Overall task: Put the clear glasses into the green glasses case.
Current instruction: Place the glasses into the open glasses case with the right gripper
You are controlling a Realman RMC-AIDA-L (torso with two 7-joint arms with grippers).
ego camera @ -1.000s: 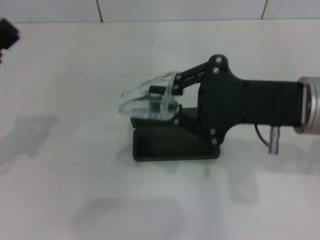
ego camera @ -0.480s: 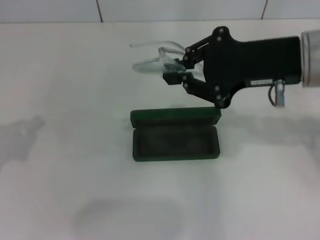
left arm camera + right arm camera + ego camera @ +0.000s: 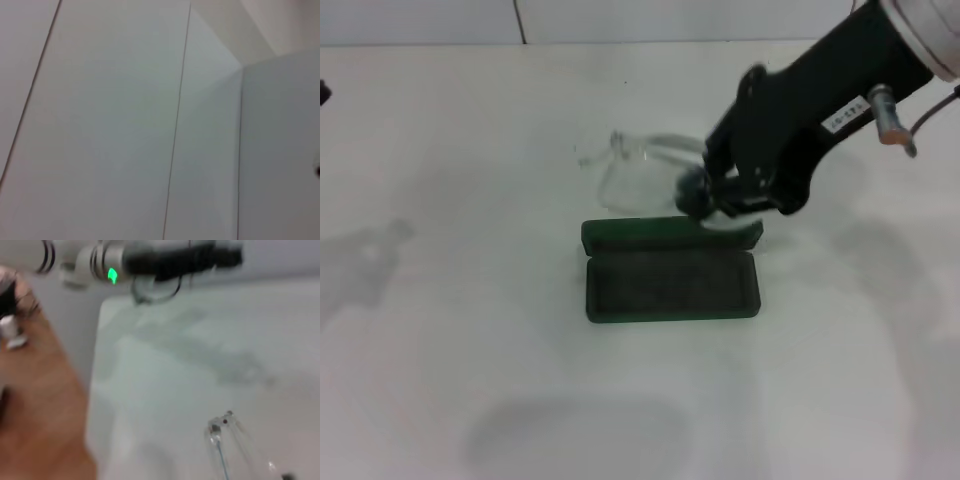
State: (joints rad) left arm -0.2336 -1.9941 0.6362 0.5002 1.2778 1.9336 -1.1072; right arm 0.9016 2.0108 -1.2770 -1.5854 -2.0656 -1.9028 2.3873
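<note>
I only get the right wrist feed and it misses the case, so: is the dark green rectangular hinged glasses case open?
Observer: Yes. The dark green rectangular hinged case lies open on the white table, with its lid up along the far edge.
Operator: Where is my gripper?
Observer: The right gripper hangs just beyond that lid, near its right end.
Operator: And the glasses?
Observer: The clear plastic wraparound glasses are in its grip behind the lid, not inside. The left gripper is parked far left.
</note>
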